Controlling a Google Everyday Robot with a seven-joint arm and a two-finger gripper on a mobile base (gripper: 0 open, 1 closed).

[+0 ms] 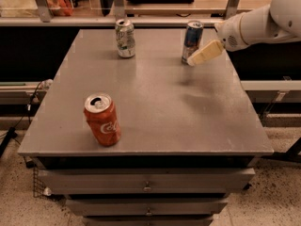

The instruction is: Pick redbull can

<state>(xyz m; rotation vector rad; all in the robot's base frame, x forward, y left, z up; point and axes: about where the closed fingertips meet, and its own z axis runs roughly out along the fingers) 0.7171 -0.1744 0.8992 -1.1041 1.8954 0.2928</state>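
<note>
Warm, dim overhead light leaves a dull sheen on the grey counter (155, 126) and a soft shadow beneath the tool (196, 58), which hovers at the far right just beside the redbull can (192, 37).
</note>
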